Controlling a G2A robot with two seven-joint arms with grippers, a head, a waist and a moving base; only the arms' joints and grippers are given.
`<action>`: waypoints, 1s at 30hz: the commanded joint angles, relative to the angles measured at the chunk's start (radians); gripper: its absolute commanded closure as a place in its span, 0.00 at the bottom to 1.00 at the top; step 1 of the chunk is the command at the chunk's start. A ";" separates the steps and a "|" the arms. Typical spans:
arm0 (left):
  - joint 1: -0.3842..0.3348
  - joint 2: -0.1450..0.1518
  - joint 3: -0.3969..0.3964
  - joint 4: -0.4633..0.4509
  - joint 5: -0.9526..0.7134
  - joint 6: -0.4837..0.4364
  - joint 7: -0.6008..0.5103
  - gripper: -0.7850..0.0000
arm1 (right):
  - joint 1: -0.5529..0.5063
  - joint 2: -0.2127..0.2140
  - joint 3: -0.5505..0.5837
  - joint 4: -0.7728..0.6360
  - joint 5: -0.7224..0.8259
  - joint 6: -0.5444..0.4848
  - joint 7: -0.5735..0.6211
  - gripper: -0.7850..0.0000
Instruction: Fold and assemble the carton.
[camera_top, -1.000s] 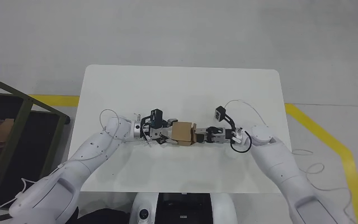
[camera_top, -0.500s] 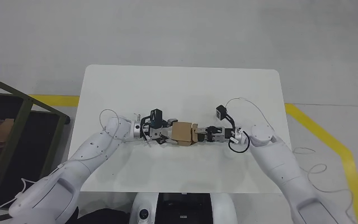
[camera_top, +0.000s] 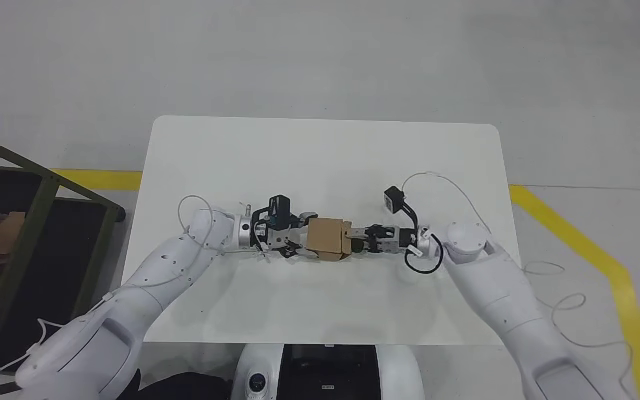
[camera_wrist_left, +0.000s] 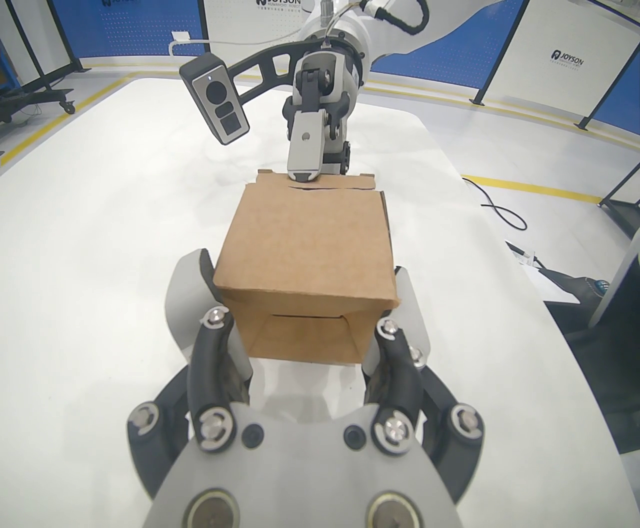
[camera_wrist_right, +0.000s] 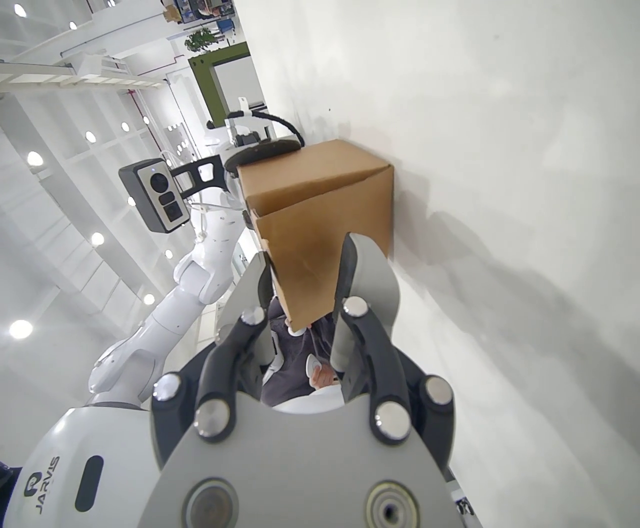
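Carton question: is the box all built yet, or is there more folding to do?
Partly. Done: the carton is squared up as a tube, held above the table. In hand: the left gripper clasps its sides at one end, and the right gripper is part open at a flap at the other. Left: the end by the left gripper is open, and the flap is not tucked shut.

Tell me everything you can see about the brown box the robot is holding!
The carton is plain brown cardboard, a square tube held on its side above the white table, near its middle. The end facing the left gripper is open and looks empty; that gripper's fingers hug both sides. At the far end, the right gripper is part open at a flap.
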 joint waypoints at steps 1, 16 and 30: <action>0.000 0.000 0.000 0.000 0.000 0.000 0.000 0.31 | -0.002 0.001 0.001 -0.006 -0.006 0.003 -0.006 0.71; 0.001 0.001 -0.001 -0.002 0.000 -0.003 0.004 0.31 | -0.005 -0.001 -0.012 -0.046 -0.032 0.025 -0.021 0.71; 0.002 0.002 0.001 -0.001 0.000 -0.006 0.002 0.31 | -0.020 0.006 0.003 -0.094 -0.064 0.027 -0.041 0.68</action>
